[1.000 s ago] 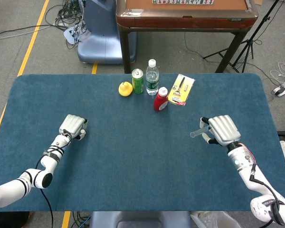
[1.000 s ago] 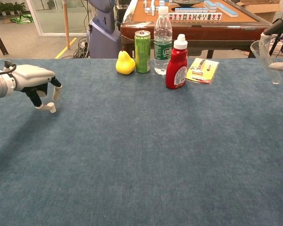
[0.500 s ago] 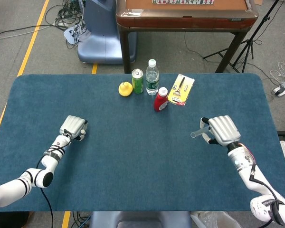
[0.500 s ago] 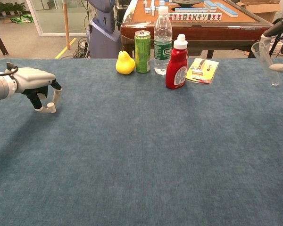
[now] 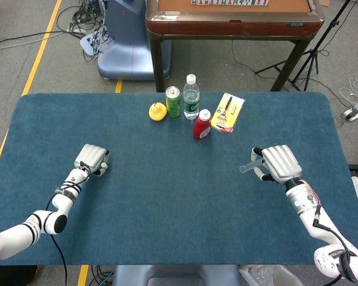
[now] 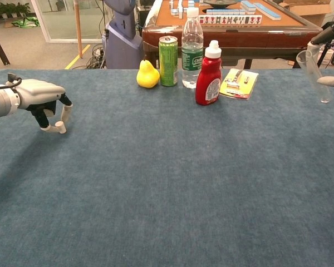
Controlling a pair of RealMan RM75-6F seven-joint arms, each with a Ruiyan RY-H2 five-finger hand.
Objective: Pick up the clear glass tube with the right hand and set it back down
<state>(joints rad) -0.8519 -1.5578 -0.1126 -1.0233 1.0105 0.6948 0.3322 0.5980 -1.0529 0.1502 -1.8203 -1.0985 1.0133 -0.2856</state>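
No legible text on any label or package.

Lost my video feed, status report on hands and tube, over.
Right robot hand holds clear glass tube, tilted. Left robot hand holds nothing, fingers curled. Nothing near the tube.

Over the last second very little has moved. My right robot hand (image 6: 333, 58), at the right edge of the chest view, has stayed in place, holding the clear glass tube (image 6: 316, 75); the tube is at about the same tilt as it was. My left robot hand (image 6: 42, 99), at the left edge of the chest view, has stayed in place too, its fingertips (image 6: 59, 127) hanging just above the bench (image 6: 167, 183).
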